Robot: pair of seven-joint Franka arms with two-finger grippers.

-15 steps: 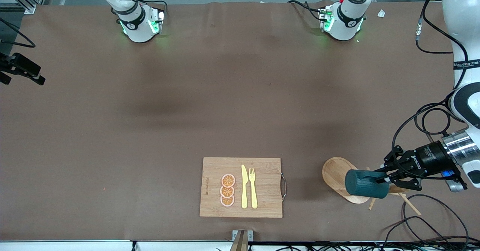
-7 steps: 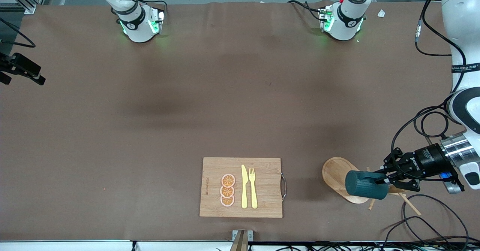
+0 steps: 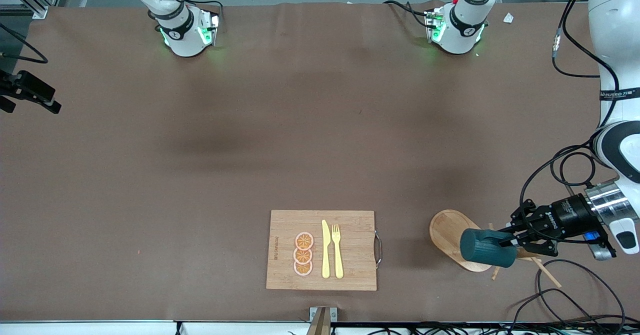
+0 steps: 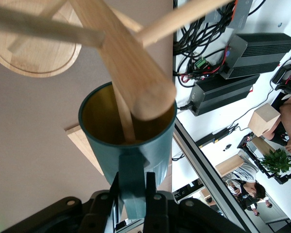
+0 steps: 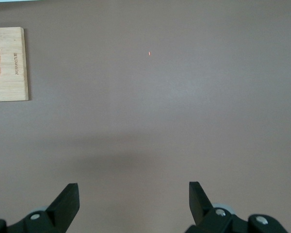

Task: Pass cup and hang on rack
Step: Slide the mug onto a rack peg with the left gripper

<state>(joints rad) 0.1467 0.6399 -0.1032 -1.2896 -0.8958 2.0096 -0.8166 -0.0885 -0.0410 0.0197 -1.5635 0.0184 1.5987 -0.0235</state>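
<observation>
Cup [image 3: 482, 248] rides sideways in my left gripper [image 3: 509, 240], clamped by its handle [image 4: 132, 182], over the rack [image 3: 457, 240] at the left arm's end of the table. A peg [image 4: 123, 110] pokes into the cup's mouth rather than through the handle; push on and I could tip the rack. Since a second ago my wrist has sunk slightly, the cup barely shifting. My right gripper [image 5: 135, 204] waits spread wide, empty, over bare table.

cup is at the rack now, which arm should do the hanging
Left. Its tool is shut on the cup handle, holding it over the rack, a peg already inside. The right tool hangs open over bare table.
</observation>
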